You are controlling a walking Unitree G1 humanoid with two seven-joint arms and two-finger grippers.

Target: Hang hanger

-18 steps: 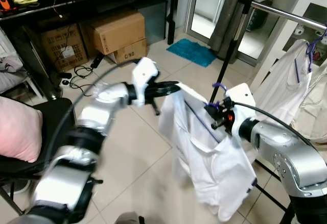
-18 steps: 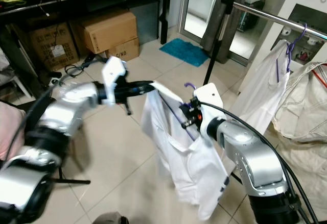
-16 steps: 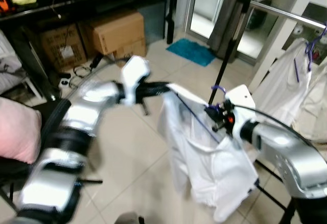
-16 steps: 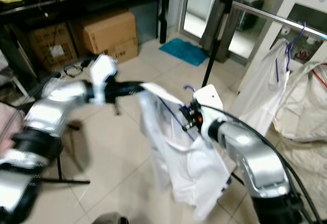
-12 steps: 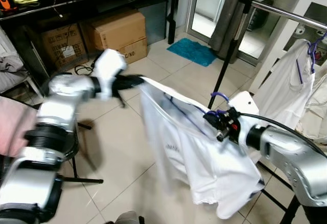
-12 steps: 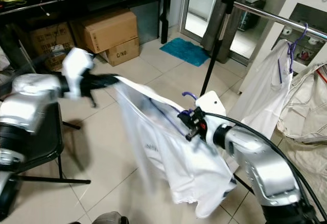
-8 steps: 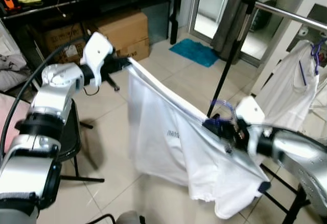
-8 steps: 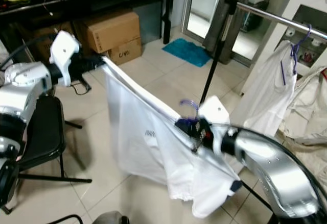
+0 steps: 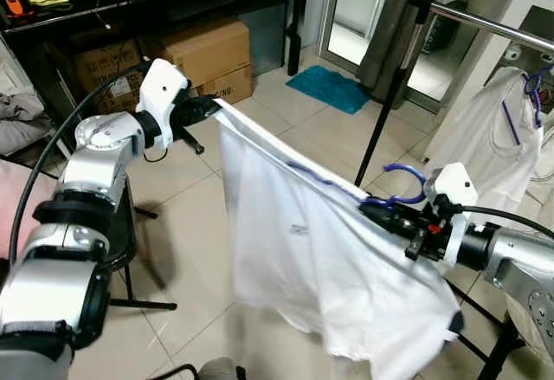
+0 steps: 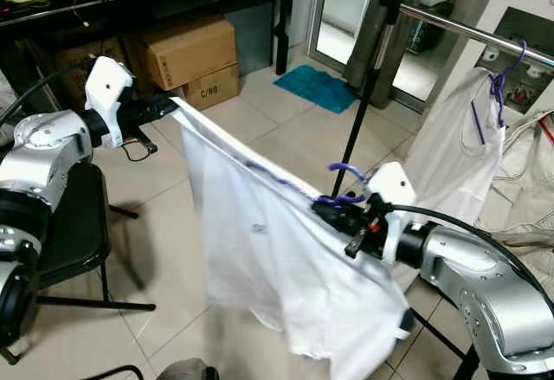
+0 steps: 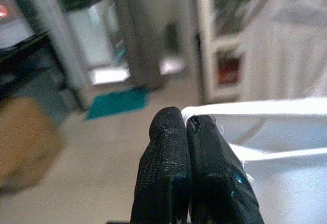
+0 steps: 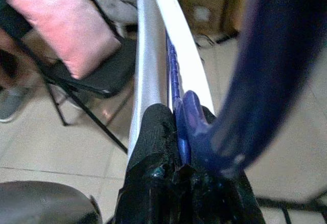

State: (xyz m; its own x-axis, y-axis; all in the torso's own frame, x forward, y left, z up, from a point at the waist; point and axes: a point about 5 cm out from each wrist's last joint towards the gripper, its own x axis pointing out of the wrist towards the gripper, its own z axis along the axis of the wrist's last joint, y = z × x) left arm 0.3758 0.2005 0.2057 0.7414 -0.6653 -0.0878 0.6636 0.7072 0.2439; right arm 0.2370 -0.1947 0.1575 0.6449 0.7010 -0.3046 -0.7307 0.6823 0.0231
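From the head cameras, the white cotton shirt (image 9: 303, 241) now stretches in a taut line between the two arms; a second ago it hung bunched close in front of the robot, and the arms have since swung wide apart. The left gripper (image 9: 210, 108) pinches one shoulder corner out over the open floor. The right gripper (image 10: 342, 214) is clamped on the purple plastic hanger (image 10: 346, 175) at its neck, the hook standing up free. The silver clothes rail (image 10: 467, 27) runs above and beyond it, well apart, with another white garment (image 10: 454, 146) already hanging there.

In the left wrist view, its fingers (image 11: 171, 168) are pressed together on the shirt's white edge.

In the right wrist view, the black fingers (image 12: 156, 147) grip the hanger's purple shank, the shirt running away from them.

The spread shirt looks ready; I judge the hook must next be lifted to the rail.
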